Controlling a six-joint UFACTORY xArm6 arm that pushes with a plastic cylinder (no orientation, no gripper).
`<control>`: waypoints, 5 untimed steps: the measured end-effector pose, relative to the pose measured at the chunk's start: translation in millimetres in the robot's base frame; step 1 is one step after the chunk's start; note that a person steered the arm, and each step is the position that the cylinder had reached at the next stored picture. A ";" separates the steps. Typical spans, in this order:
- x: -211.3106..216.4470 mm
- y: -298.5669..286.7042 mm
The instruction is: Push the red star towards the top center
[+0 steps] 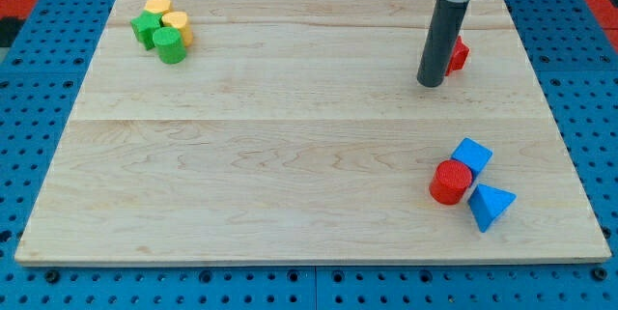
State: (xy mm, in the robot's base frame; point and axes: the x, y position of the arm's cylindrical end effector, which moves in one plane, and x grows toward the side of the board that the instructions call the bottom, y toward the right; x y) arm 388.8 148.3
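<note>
The red star (458, 55) lies near the view's top right, mostly hidden behind my rod, so only its right part shows. My tip (430, 83) rests on the wooden board (290, 136) just to the left of and slightly below the red star, touching or nearly touching it.
A red cylinder (450, 182), a blue cube (472, 155) and a blue triangular block (490, 206) cluster at the lower right. Two yellow blocks (158, 7) (178, 26), a green star-like block (146, 28) and a green cylinder (170, 45) cluster at the top left.
</note>
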 end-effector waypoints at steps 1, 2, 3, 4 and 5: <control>1.7 14.3; -2.6 38.3; -7.4 47.8; -38.0 40.1; -73.2 22.6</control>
State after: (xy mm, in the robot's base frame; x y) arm 315.6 171.0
